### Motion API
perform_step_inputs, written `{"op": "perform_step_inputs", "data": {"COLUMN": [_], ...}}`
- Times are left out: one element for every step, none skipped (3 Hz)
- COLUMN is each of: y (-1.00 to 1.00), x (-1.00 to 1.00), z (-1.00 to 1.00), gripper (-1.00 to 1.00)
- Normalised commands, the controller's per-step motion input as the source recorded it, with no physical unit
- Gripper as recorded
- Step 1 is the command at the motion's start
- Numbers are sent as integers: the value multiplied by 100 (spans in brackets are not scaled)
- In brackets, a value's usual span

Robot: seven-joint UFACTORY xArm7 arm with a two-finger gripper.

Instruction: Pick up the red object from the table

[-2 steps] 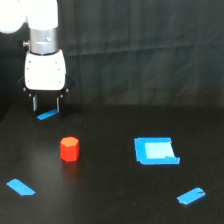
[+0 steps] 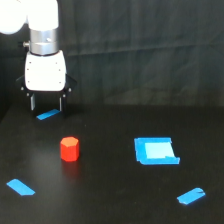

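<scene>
Red hexagonal block [image 2: 69, 149] sits upright on the black table [image 2: 110, 195], towards the exterior view's left, all on its own with bare surface around it. And up behind it, nearer the back edge of the table, hangs the gripper [image 2: 46, 103], pointing straight down from a boxy white body under a silver wrist ring. Two dark fingers [image 2: 33, 103] hang parallel with a clear gap between them, so the jaws are apart and nothing is held. Fingertips are just above the surface, or so it looks from this angle; whether they touch it I cannot tell.

Right below those tips lies a short blue tape strip [image 2: 48, 115], angled slightly. The block is nearer the camera than that strip, a little to the exterior view's right of the gripper and apart from it.

Over on the exterior view's right, a blue square patch [image 2: 156, 150] with a paler centre lies flat. Another blue strip [image 2: 191, 196] lies in the near right corner, and one more blue strip [image 2: 20, 187] in the near left. A dark curtain [image 2: 145, 50] closes off the back.
</scene>
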Motion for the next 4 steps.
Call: {"op": "perform_step_inputs", "data": {"y": [-46,-70,-72,-72], "x": [54,61,60,38], "z": [14,-3,8,15], "gripper": [100,100,100,100]}}
